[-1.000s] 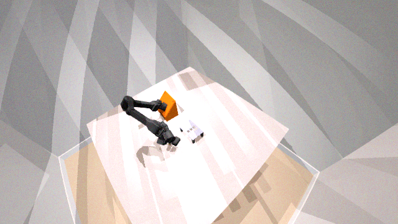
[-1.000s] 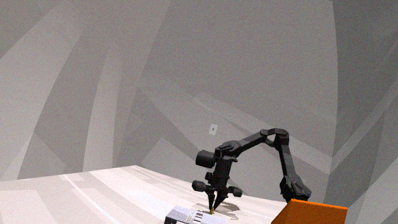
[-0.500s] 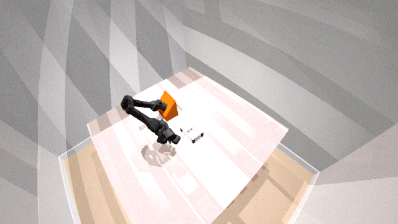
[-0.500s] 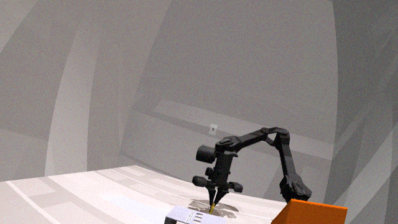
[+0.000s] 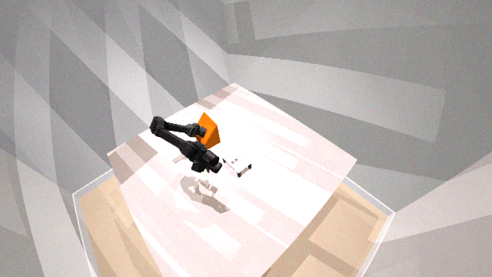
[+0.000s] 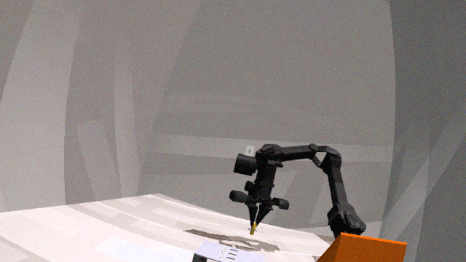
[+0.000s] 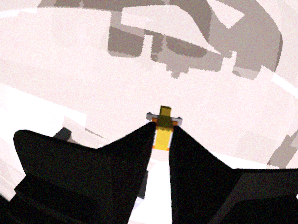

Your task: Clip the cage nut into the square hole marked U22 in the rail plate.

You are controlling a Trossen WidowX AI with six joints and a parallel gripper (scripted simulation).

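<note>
A: where's the nut (image 6: 253,228) (image 7: 162,135)?
B: pinched in the gripper (image 5: 207,170) (image 6: 253,225) (image 7: 162,129), above the desk (image 5: 269,127) (image 6: 54,225) (image 7: 60,55), toward its left corner in the top view.
A: risks?
B: slack grip could spread the wings, then they'd snag on the plate (image 5: 239,166) (image 6: 211,249).

pale pink-white worktop (image 5: 277,185) (image 6: 91,225) (image 7: 60,30) spreading under patchy light, white rail plate (image 5: 239,165) (image 6: 215,251) standing near its centre, orange block (image 5: 209,135) (image 6: 371,251) sitting toward eleven o'clock from the plate
</note>
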